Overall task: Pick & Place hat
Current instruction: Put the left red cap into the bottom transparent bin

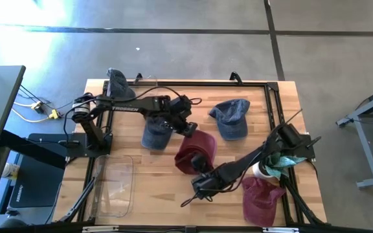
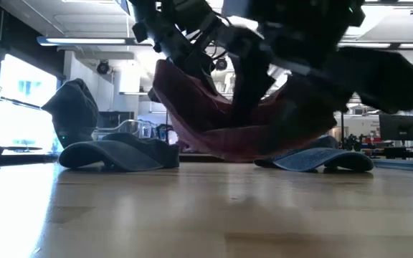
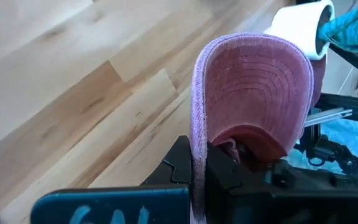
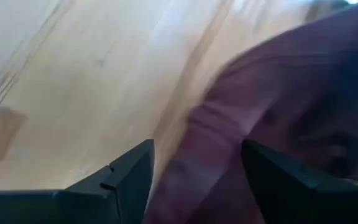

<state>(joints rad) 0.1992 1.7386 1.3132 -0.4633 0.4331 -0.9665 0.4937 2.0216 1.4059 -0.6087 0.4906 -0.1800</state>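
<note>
'TROSSEN' on left arm, unreadable blue scrawl on left hand, clamped on maroon cap, right hand open astride it.

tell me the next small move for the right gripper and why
Probably close the right gripper on the cap. Its jaws stand open around the maroon cap, while the left gripper is shut on the cap's brim and holds it off the table, so the right can take hold of it too.

Legible brand text: white 'TROSSEN' on my left arm in the high view. Another candidate: light-blue hand-drawn marks on the dark body of my left pincer, lower left of the left wrist frame, cut off by the frame edge; I cannot read them. Caps carry no readable label.
</note>
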